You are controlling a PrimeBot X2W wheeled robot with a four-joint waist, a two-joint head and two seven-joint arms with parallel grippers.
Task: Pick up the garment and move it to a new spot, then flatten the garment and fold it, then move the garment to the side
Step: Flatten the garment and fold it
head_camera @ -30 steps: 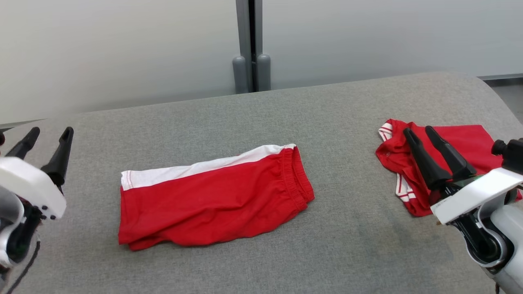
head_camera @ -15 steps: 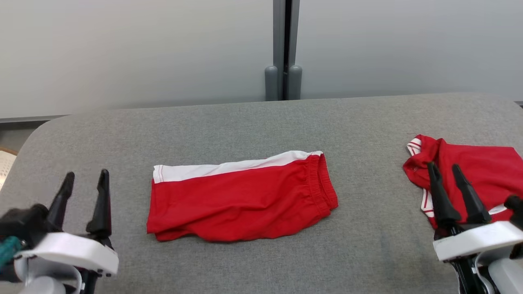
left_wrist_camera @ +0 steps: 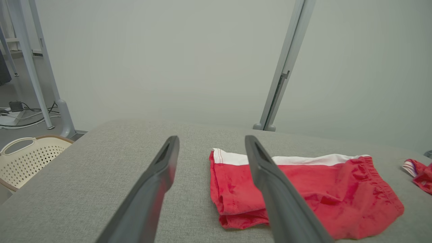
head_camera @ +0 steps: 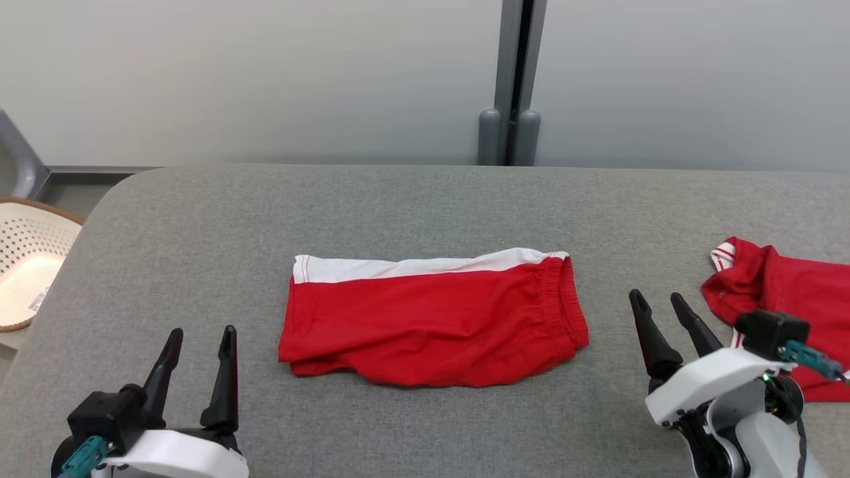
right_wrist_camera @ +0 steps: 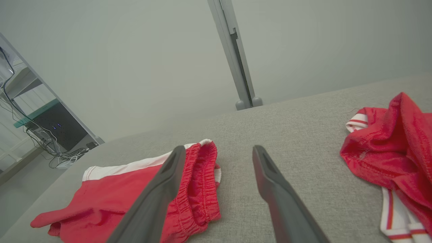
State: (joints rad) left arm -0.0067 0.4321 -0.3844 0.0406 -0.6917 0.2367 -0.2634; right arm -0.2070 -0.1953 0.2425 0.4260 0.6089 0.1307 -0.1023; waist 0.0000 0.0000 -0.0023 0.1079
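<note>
The garment [head_camera: 431, 315], red shorts with a white side stripe, lies folded in half on the grey table [head_camera: 425, 206], waistband to the right. It also lies ahead in the left wrist view [left_wrist_camera: 303, 189] and the right wrist view [right_wrist_camera: 135, 192]. My left gripper [head_camera: 202, 335] hovers open near the table's front left, short of the shorts' left end. Off the waistband's right side, my right gripper [head_camera: 657, 302] stands open with nothing between its fingers. In the wrist views the left gripper [left_wrist_camera: 211, 141] and right gripper [right_wrist_camera: 219, 150] both show spread, empty fingers.
A second red garment with white striped trim [head_camera: 783, 312] lies crumpled at the table's right edge, also in the right wrist view [right_wrist_camera: 395, 158]. A cream perforated basket [head_camera: 30, 262] stands on the floor off the table's left end. A grey post [head_camera: 511, 86] rises behind the table.
The head camera has swung left, shifting the whole scene rightward and bringing the basket into view. Both grippers now sit lower and nearer the front edge. The shorts have not moved.
</note>
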